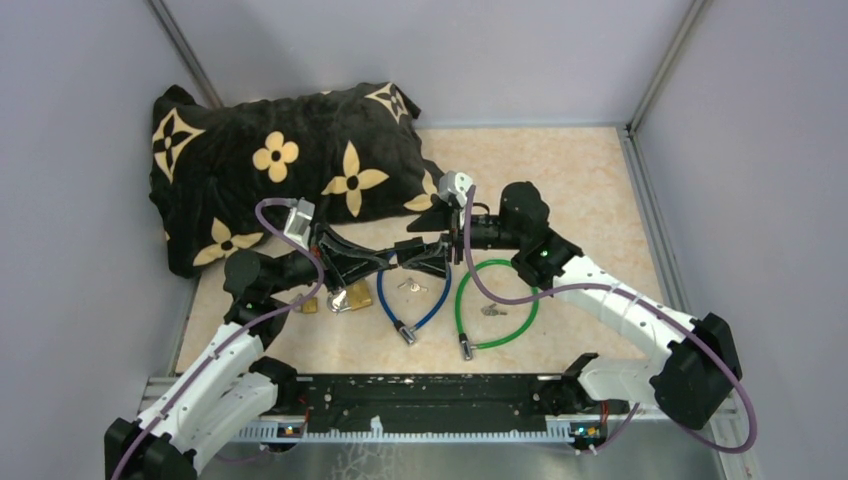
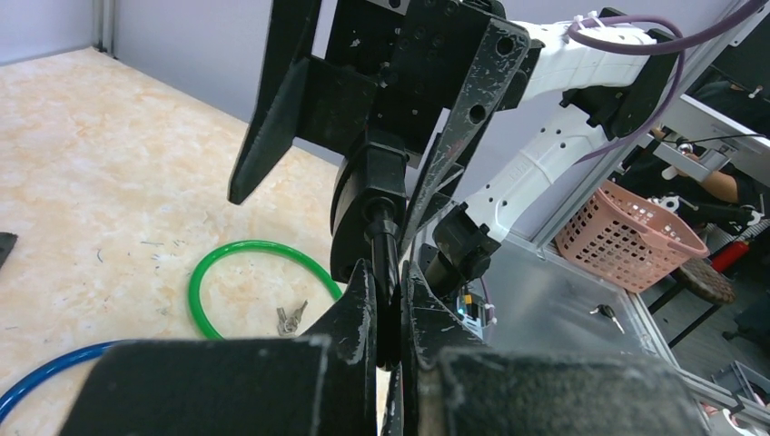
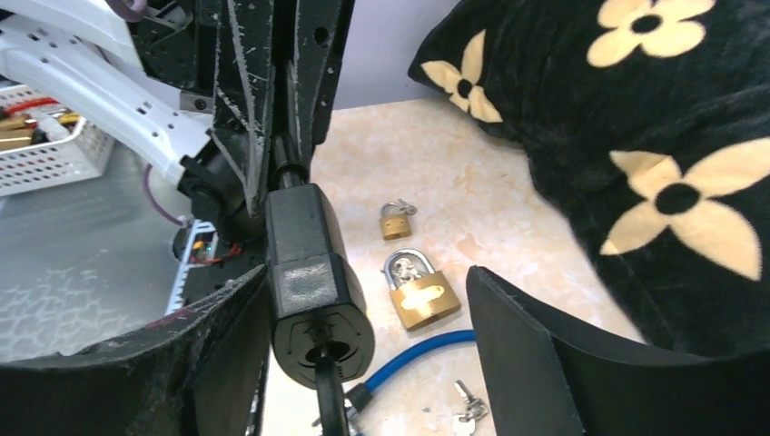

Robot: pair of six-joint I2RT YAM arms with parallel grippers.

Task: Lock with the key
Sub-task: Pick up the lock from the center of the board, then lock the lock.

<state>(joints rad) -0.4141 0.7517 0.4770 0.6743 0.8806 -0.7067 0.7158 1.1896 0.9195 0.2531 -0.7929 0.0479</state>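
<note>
A black lock body [image 3: 307, 272] hangs in the air between my two grippers. The left gripper [image 2: 392, 304] is shut on the thin black stem [image 2: 385, 250] coming out of the lock's rear end. A dark key [image 3: 330, 400] sticks out of the keyhole in the lock's front face. The right gripper [image 3: 363, 363] is open, one finger on each side of the lock's front end; its left finger [image 3: 195, 354] is close to the lock and its right finger [image 3: 545, 363] stands well apart. From above, both grippers meet at the lock [image 1: 408, 250].
On the table below lie a blue cable [image 1: 433, 308], a green cable [image 1: 497, 305], two loose key bunches [image 1: 408, 286] [image 1: 492, 310], a large brass padlock [image 3: 419, 292] and a small one [image 3: 395, 221]. A black flowered pillow [image 1: 280, 165] fills the back left.
</note>
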